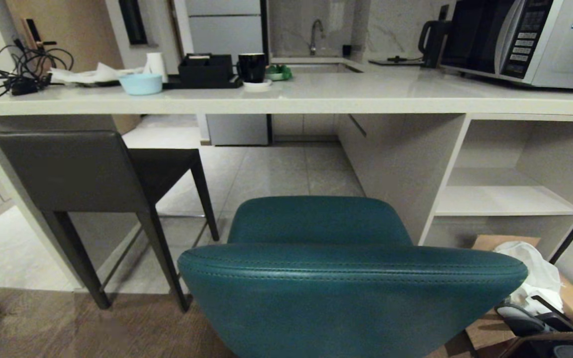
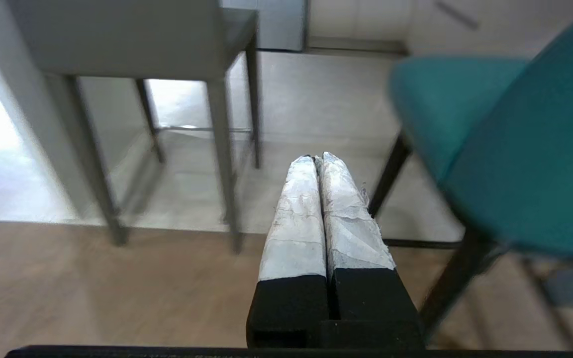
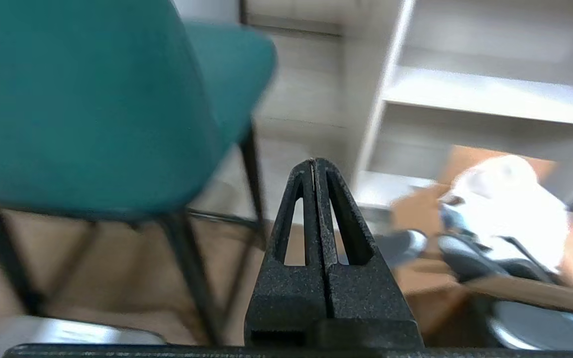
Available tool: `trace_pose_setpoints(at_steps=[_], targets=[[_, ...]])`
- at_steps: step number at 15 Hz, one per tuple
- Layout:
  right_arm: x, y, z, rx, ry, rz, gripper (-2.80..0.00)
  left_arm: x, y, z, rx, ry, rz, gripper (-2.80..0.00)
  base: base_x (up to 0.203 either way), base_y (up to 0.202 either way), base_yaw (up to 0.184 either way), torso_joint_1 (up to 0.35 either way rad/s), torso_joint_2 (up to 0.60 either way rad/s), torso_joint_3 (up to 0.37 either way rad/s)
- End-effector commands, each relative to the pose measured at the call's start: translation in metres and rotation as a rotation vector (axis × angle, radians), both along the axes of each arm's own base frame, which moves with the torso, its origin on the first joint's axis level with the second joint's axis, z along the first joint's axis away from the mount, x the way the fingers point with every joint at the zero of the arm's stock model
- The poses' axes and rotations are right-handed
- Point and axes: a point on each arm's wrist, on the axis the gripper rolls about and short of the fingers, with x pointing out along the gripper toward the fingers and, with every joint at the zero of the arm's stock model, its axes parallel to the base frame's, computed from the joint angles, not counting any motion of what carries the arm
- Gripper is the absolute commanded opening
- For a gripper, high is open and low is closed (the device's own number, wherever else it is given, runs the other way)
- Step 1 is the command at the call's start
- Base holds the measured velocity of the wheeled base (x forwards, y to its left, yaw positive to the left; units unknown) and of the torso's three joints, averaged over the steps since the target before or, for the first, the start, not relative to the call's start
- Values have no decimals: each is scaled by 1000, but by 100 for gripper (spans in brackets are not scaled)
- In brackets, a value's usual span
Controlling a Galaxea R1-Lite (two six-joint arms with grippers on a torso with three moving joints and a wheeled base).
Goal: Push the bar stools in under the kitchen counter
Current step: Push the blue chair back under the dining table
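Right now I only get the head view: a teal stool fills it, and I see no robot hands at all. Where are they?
Observer: The left hand sits low, left of the teal stool, shut and empty.
Operator: And the other one?
Observer: The right hand is low on the stool's right side, also shut, holding nothing.
Operator: What's under that stool? Its back blocks my view.
Observer: Thin black legs, standing on wood-look floor.
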Motion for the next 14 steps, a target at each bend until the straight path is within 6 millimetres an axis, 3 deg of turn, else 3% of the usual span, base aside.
trace_pose_setpoints(at_steps=[1,4,8,11,14], targets=[[19,1,22,36,106,36,-280,28,0,25,-16,110,-12,-280,0,0,0,0,0,0],[57,1,40,62,169,50,-280,76,0,30,-13,193,-29,-280,0,0,0,0,0,0],[125,1,50,79,183,48,-280,147,-5,29,3,181,-43,-280,0,0,0,0,0,0],[166,3,47,82,166,52,-280,183,-42,19,27,146,-94,-280,0,0,0,0,0,0],[186,13,38,78,185,87,-280,198,-90,-1,63,170,-121,-280,0,0,0,0,0,0]])
